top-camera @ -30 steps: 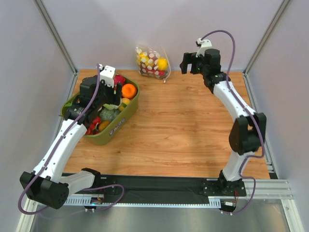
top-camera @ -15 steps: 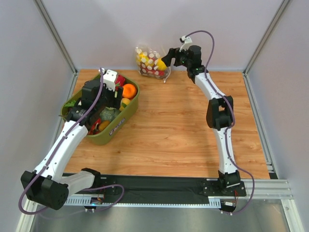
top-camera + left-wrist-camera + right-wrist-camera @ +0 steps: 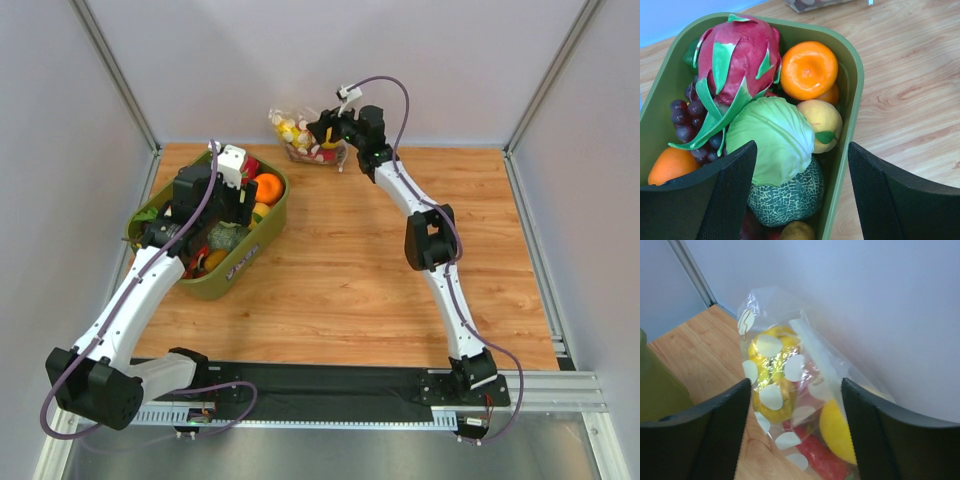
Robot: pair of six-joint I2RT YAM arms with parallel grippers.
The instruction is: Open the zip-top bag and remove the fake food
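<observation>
Right arm [image 3: 400, 190] reaches far forward, right end effector [image 3: 795, 432] spread wide; left end effector [image 3: 800, 200] too (elbow bent).

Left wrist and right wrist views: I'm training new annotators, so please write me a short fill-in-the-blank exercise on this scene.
1. The zip-top bag sits at the foot of the back ____.
2. The left gripper hovers over the olive-green bin with its fingers ____.
3. In the left wrist view, the round fruit just right of the dragon fruit is ____ in colour.

Missing words: wall; open; orange.
</observation>
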